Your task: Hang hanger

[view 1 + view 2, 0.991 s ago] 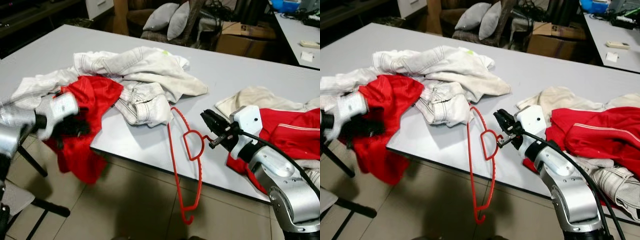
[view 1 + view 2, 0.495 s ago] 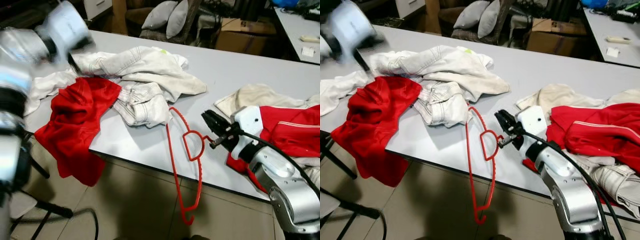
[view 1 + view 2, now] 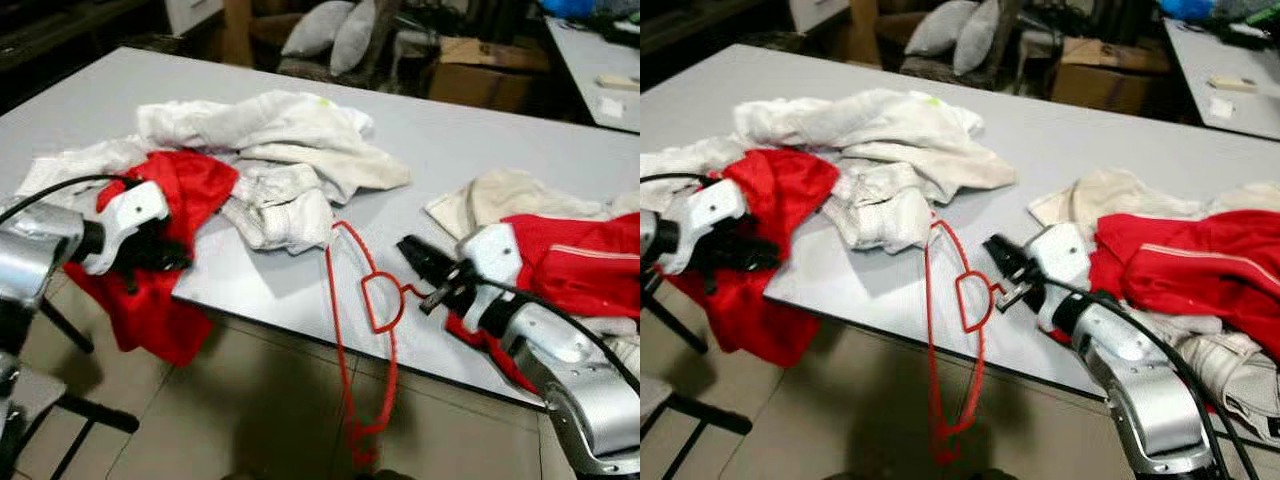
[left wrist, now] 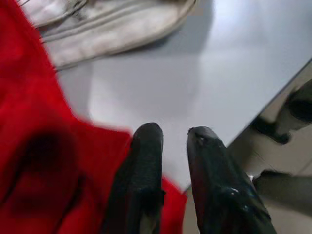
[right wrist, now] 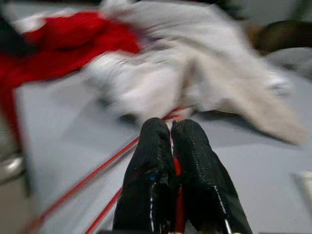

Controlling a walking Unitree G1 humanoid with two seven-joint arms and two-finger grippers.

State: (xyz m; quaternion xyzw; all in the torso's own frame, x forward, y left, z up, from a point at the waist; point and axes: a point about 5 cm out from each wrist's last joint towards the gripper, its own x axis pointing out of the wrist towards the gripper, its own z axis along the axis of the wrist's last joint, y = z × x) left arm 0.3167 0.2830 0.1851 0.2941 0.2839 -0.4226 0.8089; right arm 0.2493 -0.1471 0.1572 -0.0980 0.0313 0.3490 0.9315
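The right gripper (image 3: 418, 262) clamped the red hanger (image 3: 365, 330) at the bench (image 3: 480, 160) edge — left gripper (image 4: 170, 134), fingers slightly parted, empty, over the red garment (image 3: 165, 250)

Setting: indoor room, mixed living and work use. Large grey tabletop (image 3: 480, 150) strewn with laundry: white garments (image 3: 270, 140), red garments (image 3: 585, 265). Behind it, an armchair with two grey cushions (image 3: 335, 35) and a cardboard box (image 3: 480, 70). Second tabletop (image 3: 1220, 70) at far right carries small devices and cables. Floor of beige tiles (image 3: 260, 400).
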